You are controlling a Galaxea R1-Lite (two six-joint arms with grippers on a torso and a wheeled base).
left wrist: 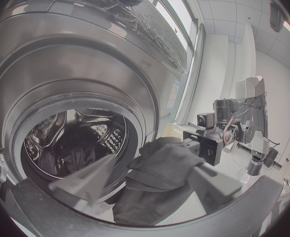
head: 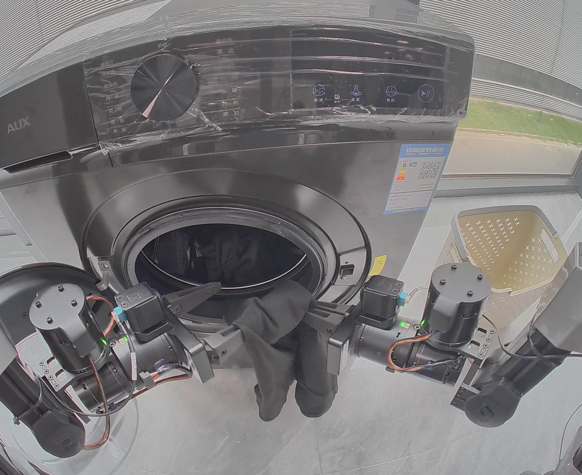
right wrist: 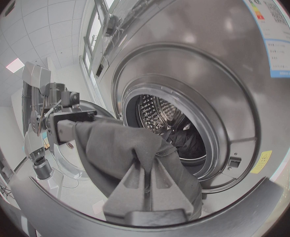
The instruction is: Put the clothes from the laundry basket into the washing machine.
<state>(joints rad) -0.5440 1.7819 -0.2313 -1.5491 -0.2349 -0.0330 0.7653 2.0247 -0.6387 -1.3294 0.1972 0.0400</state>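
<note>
Garment (head: 274,354), dark one, hangs from the right claw in front of the washing machine (head: 344,186), just below its opening. The right claw (head: 316,318) is clamped on its top fold, and the left claw (head: 228,313) sits fingers-apart right beside it. The laundry basket (head: 509,245) stands right of the machine.

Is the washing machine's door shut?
No, the door hangs open beside the washing machine, and dark clothes show inside it.

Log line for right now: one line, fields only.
right gripper: shut on dark garment; left gripper: open beside it; garment: hanging before washing machine opening; drum: dark clothes inside; laundry basket: floor, right of machine
</note>
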